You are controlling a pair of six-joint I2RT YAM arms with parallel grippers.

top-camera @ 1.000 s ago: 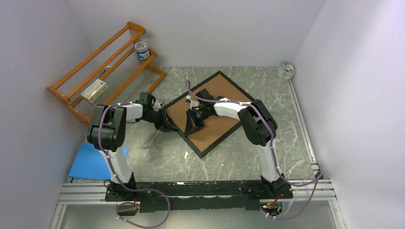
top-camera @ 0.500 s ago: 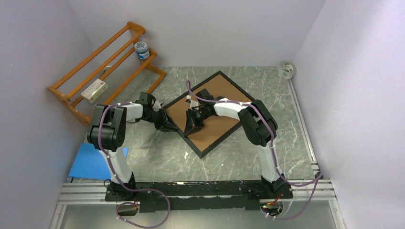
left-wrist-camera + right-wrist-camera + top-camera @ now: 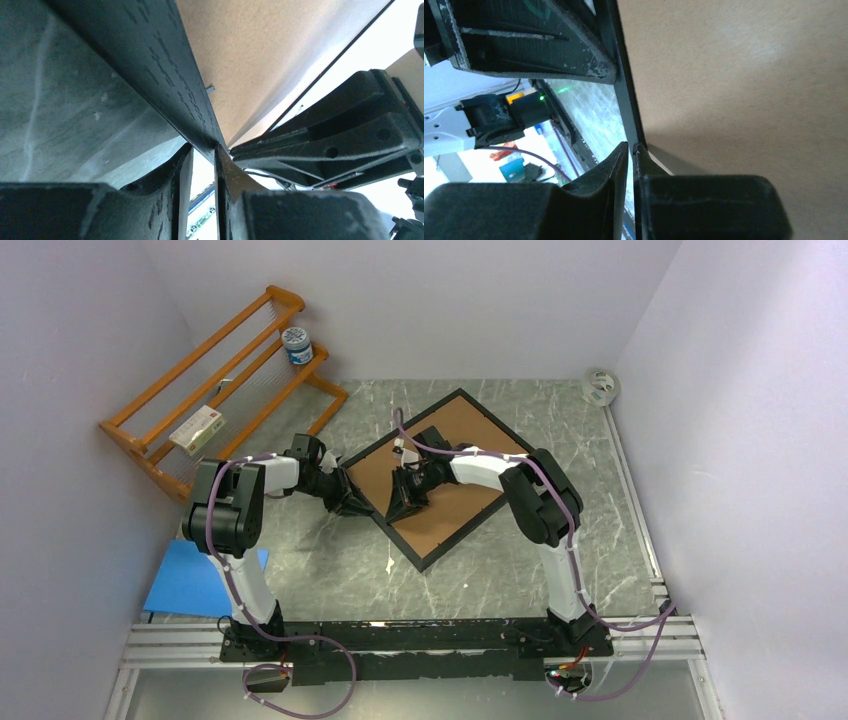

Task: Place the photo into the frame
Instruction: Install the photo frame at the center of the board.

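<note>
The black frame lies face down and diagonal on the table, and a brown backing board fills its opening. The photo is hidden. My left gripper sits at the frame's near-left rail. In the left wrist view that rail runs down between the tips of my left gripper, which is shut on it. My right gripper rests at the same rail. Its tips stand a hair apart, with the rail's edge between them.
An orange wooden rack stands at the back left, carrying a small jar and a box. A blue sheet lies at the near left. A tape roll sits in the back right corner.
</note>
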